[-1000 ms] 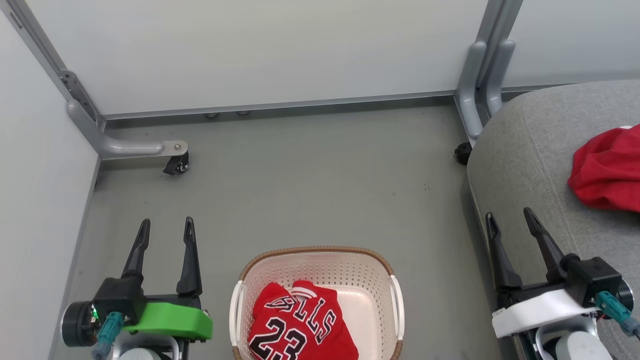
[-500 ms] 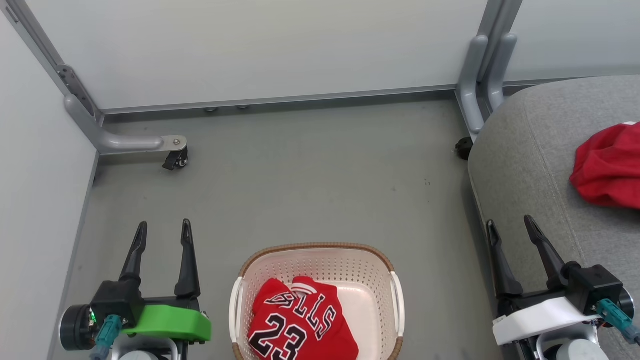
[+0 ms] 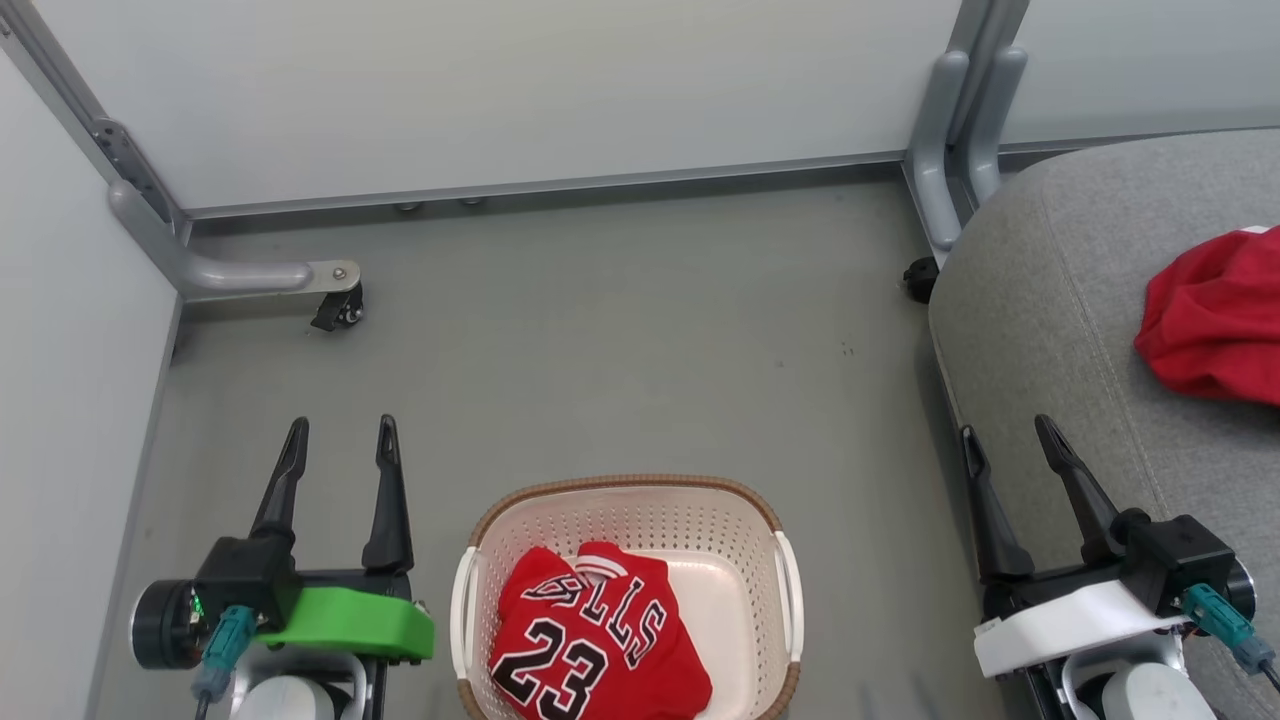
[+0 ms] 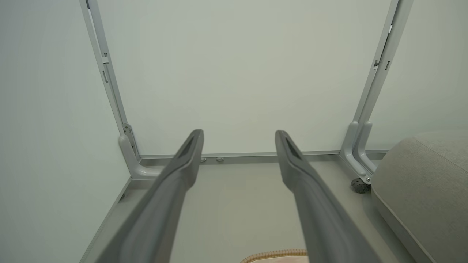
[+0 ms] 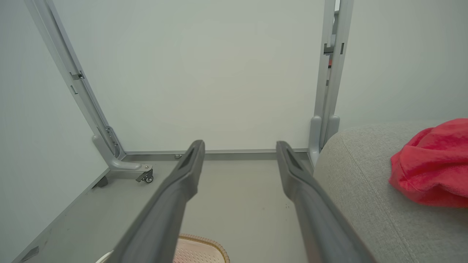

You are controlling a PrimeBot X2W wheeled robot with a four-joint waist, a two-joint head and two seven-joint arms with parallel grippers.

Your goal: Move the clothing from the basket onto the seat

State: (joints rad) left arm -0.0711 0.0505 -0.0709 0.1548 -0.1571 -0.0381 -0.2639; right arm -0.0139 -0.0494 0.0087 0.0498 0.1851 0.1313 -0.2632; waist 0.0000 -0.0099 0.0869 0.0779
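Two red garments are in the scene. One is a jersey (image 3: 600,640) with black "BULLS 23" lettering, lying crumpled in the near left part of the single white perforated basket (image 3: 620,482). The other is a plain red garment (image 3: 1215,320), bunched up on the one light-grey seat (image 3: 1040,330) at the far right. The basket stands on the grey floor (image 3: 620,330), near the robot and between its two arms.

There are two grippers. The left gripper (image 3: 342,424) is just left of the basket, with its two dark fingers spread wide and nothing between them. The right gripper (image 3: 1005,427) is at the seat's near left edge, also released, with its fingers wide apart and grasping nothing. Two small black casters (image 3: 335,312) sit under the far partition frame.
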